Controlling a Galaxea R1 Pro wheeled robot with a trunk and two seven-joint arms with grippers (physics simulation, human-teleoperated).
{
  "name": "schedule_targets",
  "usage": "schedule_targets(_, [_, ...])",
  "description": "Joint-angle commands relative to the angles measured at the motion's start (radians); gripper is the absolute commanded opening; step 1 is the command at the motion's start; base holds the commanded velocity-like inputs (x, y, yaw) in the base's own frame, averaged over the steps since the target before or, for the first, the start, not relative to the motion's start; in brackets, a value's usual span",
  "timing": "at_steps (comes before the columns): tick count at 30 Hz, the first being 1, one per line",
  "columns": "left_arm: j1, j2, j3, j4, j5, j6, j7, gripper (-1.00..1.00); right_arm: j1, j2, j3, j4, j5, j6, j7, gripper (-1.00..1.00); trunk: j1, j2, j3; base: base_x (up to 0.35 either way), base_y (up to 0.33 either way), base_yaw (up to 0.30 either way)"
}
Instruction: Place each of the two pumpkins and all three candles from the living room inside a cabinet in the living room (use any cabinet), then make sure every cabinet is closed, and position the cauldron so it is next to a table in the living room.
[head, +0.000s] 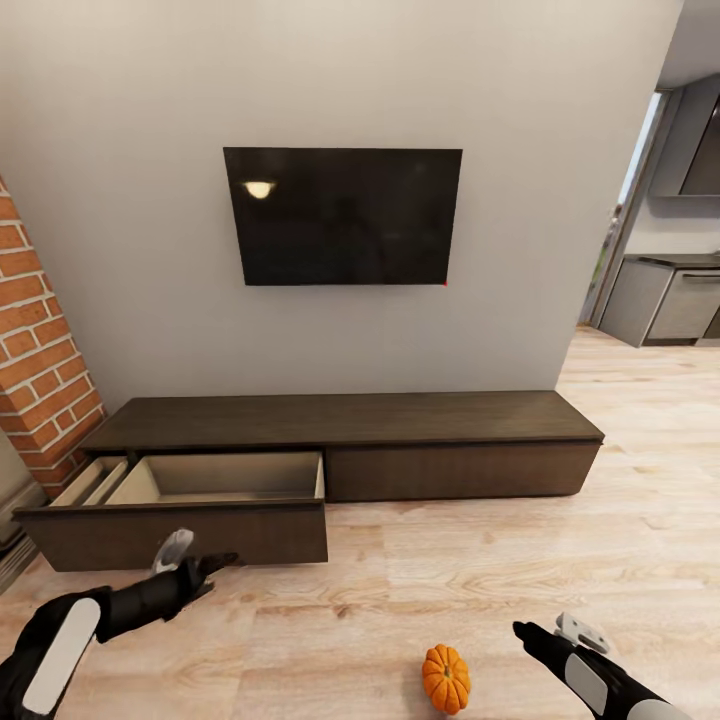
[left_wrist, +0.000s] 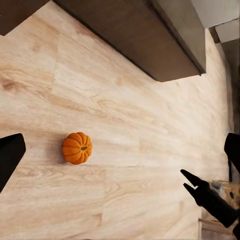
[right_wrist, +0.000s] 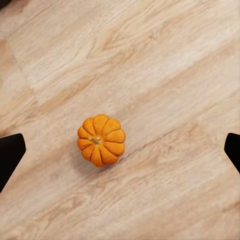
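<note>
Pumpkin (head: 446, 678) on wood floor (head: 480, 590), btwn arms; cabinet (head: 345, 420) left drawer (head: 180, 525) pulled open; left gripper (head: 205, 568) & right gripper (head: 530, 635) fingers apart, empty.

A small bright-orange pumpkin (head: 446, 678) sits upright on the pale wood floor (head: 560, 560), ribbed all round, its short stem pointing up. It lies well out in front of the cabinet (head: 345, 420), apart from it, roughly opposite the left part of the right drawer front. The cabinet is a long, low dark-brown wooden unit set against the wall. Its left drawer (head: 225, 480) is pulled fully out and stands open, showing a pale bare interior; the right drawer front (head: 460, 470) is flush and shut. The pumpkin touches nothing but the floor.
</note>
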Motion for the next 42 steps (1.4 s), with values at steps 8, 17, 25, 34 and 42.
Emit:
schedule_targets(8, [-0.001, 0.007, 0.062, -0.025, 0.086, 0.03, -0.012, 1.0, 0.0, -0.001, 0.006, -0.008, -0.01, 0.006, 0.02, 1.0, 0.004, -0.007, -0.004, 0.0, 0.0, 0.0])
schedule_targets(17, [-0.001, 0.003, 0.064, -0.027, 0.094, 0.031, -0.014, 1.0, 0.0, -0.007, -0.003, -0.013, -0.081, 0.112, 0.13, 1.0, 0.038, -0.07, -0.032, 0.0, 0.0, 0.0])
schedule_targets(25, [0.004, 0.002, 0.052, -0.033, 0.17, 0.031, -0.015, 1.0, 0.0, -0.012, -0.004, -0.016, -0.148, 0.138, 0.143, 1.0, 0.069, -0.126, -0.057, 0.0, 0.0, 0.0])
schedule_targets(34, [0.005, 0.0, 0.033, -0.031, 0.182, 0.032, -0.016, 1.0, 0.0, -0.011, -0.042, -0.043, -0.206, 0.138, 0.166, 1.0, 0.103, -0.189, -0.086, 0.0, 0.0, 0.0])
schedule_targets(42, [0.005, 0.003, 0.03, -0.026, 0.229, 0.032, -0.016, 1.0, 0.0, -0.014, -0.073, -0.04, -0.268, 0.139, 0.279, 1.0, 0.134, -0.245, -0.111, 0.0, 0.0, 0.0])
